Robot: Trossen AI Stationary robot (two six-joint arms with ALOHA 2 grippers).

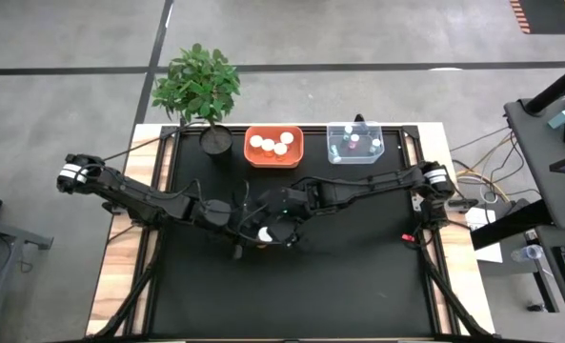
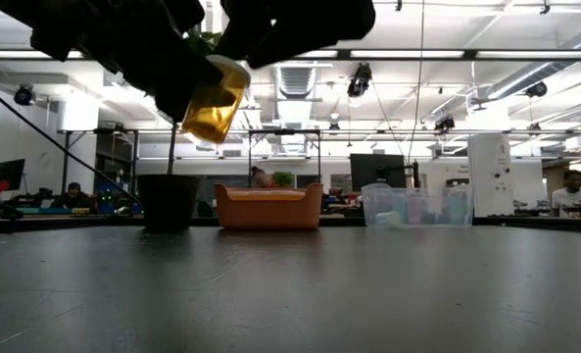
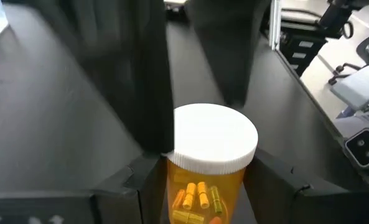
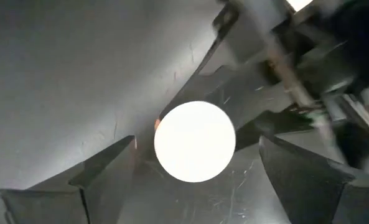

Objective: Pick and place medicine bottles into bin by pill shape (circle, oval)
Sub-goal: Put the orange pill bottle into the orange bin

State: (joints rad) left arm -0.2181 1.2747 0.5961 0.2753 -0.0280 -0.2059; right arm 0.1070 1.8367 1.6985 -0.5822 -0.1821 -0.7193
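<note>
One amber medicine bottle (image 3: pixel 206 177), white round cap, yellow oblong pills inside, left gripper (image 3: pixel 203 180) fingers clamped on it.

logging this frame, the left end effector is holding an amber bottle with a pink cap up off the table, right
Not quite: the cap is white, not pink. The left wrist view shows the left end effector gripping the amber bottle just under its white cap. The rest holds: the low view shows the bottle hanging tilted, well clear of the table.

amber bottle (image 3: pixel 206 186) | white cap | tilted, airborne | oblong yellow pills inside
</note>
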